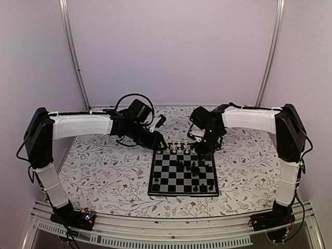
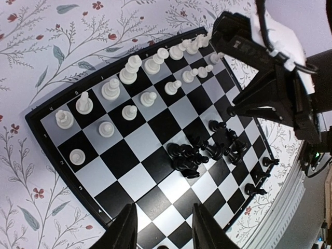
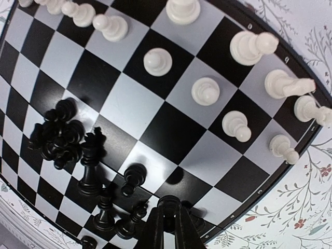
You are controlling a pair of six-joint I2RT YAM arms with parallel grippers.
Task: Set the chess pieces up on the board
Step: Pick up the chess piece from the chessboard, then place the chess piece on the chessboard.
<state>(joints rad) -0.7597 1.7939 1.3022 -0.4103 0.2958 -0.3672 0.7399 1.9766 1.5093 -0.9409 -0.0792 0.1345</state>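
L tool [image 2: 165, 210] part open, empty, by board [image 2: 140, 142] | R tool [image 3: 167, 207] shut beside black pcs [image 3: 62, 137] — hold unclear

Soft, even overhead light, somewhat dim. Pale sheen across the board [image 3: 129, 104]; the chess pieces [image 3: 157, 61] cast short soft shadows. Wrist views bow at the edges; top view is grainy.

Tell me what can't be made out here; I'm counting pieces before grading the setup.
- Right wrist view: the shut right gripper hides whatever is beneath its tips.
- Both wrist views: the black pieces lie heaped, overlapping; count unclear.
- Top view: the white pieces are too small to identify.
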